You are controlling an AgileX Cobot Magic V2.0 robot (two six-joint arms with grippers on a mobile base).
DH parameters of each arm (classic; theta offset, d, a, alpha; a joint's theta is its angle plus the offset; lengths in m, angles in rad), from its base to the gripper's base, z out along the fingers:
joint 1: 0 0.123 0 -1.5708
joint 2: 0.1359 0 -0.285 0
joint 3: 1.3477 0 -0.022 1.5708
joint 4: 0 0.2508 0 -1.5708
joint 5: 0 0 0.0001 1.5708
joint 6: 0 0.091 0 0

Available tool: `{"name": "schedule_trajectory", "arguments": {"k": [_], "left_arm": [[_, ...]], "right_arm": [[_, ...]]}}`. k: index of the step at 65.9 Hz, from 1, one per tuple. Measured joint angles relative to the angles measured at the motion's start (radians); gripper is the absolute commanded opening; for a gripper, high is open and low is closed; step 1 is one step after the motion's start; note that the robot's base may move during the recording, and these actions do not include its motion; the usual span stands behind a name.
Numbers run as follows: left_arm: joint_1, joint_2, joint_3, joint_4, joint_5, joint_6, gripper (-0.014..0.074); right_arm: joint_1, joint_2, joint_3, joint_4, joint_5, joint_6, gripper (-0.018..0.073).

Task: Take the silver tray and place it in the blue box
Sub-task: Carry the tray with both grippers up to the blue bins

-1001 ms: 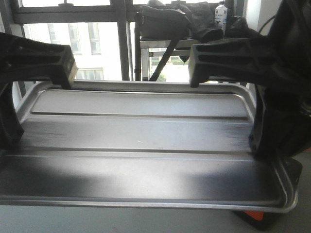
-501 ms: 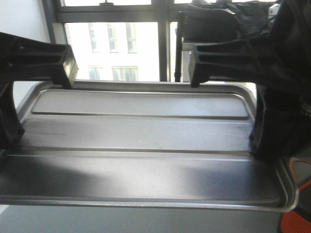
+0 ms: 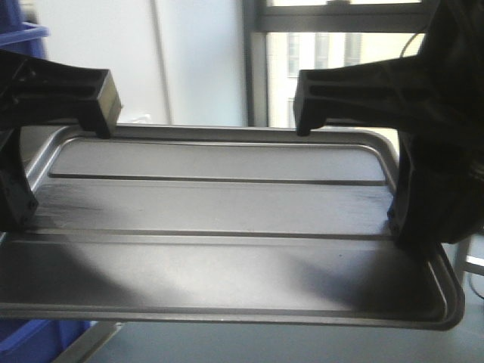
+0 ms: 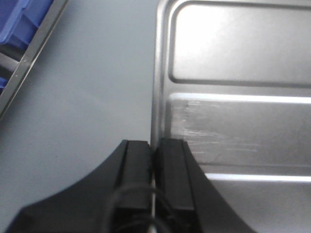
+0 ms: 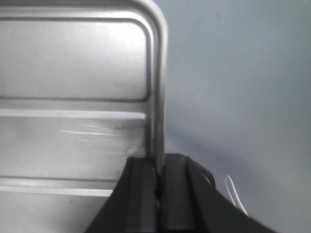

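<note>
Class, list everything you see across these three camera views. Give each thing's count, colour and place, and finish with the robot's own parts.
silver tray: one, shiny silver, held between both grippers, filling the front view.
blue box: at least one, blue, upper left corner of the left wrist view, mostly cut off.
metal strip: one, silver, running diagonally beside the blue box.
window: one, dark-framed, behind the tray at the right of the front view.
white wire: one, white, lower right of the right wrist view.
left gripper: one, black, shut on the tray's left rim.
right gripper: one, black, shut on the tray's right rim.
</note>
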Motion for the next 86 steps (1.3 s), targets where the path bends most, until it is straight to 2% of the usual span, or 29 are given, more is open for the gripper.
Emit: {"name": "schedule_trajectory", "arguments": {"k": [86], "left_arm": [[0.000,0.000,0.000,0.000,0.000,0.000,-0.0013]], "right_arm": [[0.000,0.000,0.000,-0.002,0.000,0.000,0.0058]]}}
